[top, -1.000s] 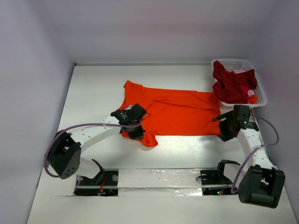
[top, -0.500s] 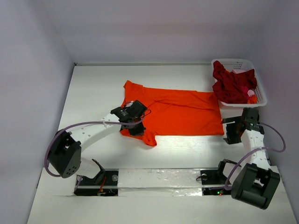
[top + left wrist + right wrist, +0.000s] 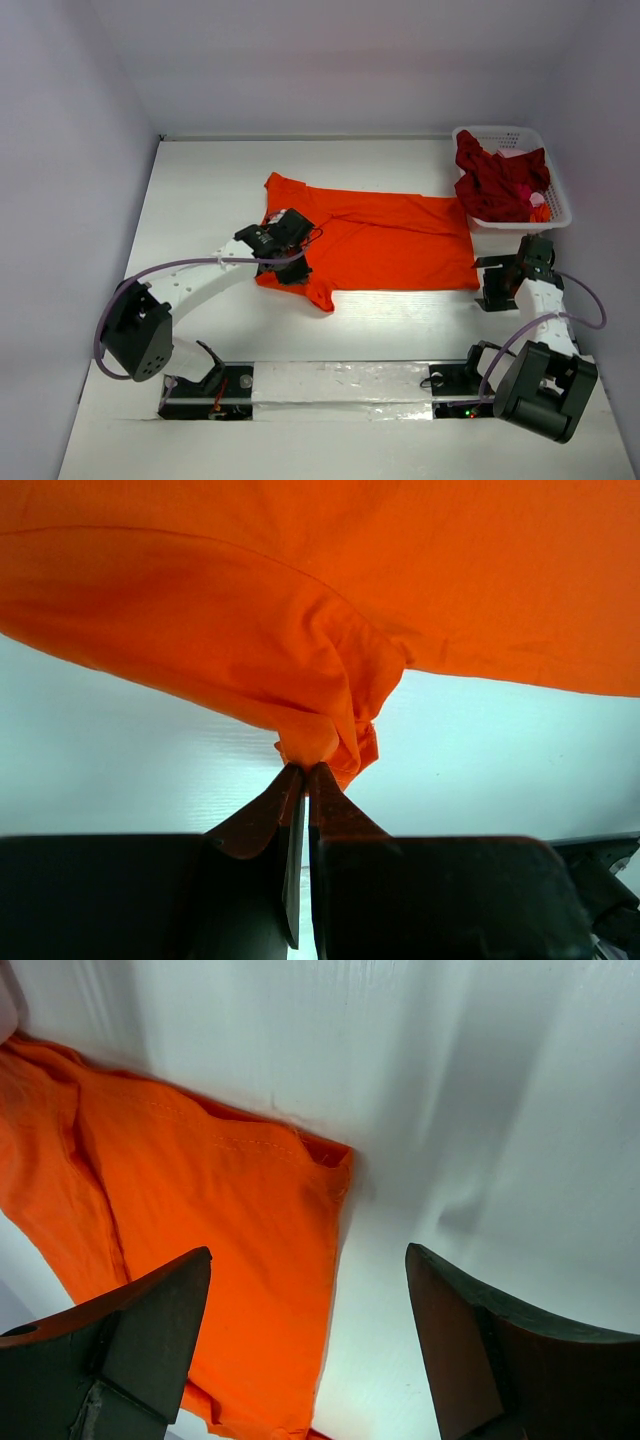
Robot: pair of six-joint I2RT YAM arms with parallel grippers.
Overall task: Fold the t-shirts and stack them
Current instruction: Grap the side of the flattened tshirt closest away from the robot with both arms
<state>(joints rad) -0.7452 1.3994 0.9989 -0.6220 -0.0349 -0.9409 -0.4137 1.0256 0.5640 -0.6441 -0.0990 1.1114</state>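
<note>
The bright orange short-sleeved cloth t-shirt [image 3: 385, 240] lies spread across the middle of the white table [image 3: 200, 190]. The left gripper [image 3: 303, 772] has its jaws clamped on a bunched fold at the shirt's lower-left edge. The right gripper [image 3: 308, 1255] hangs with its jaws spread wide and empty, just beyond the shirt's lower-right corner. The dark crimson cloth t-shirt [image 3: 495, 180] sits crumpled in the white plastic lattice basket [image 3: 560, 205] at upper right.

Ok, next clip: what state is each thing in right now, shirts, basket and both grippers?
orange t-shirt: unfolded, spread on the table, left end bunched up.
red t-shirt: crumpled in the basket.
basket: upright, holding the red t-shirt.
left gripper: shut on the orange t-shirt.
right gripper: open, holding nothing, by the orange t-shirt's right edge.
</note>
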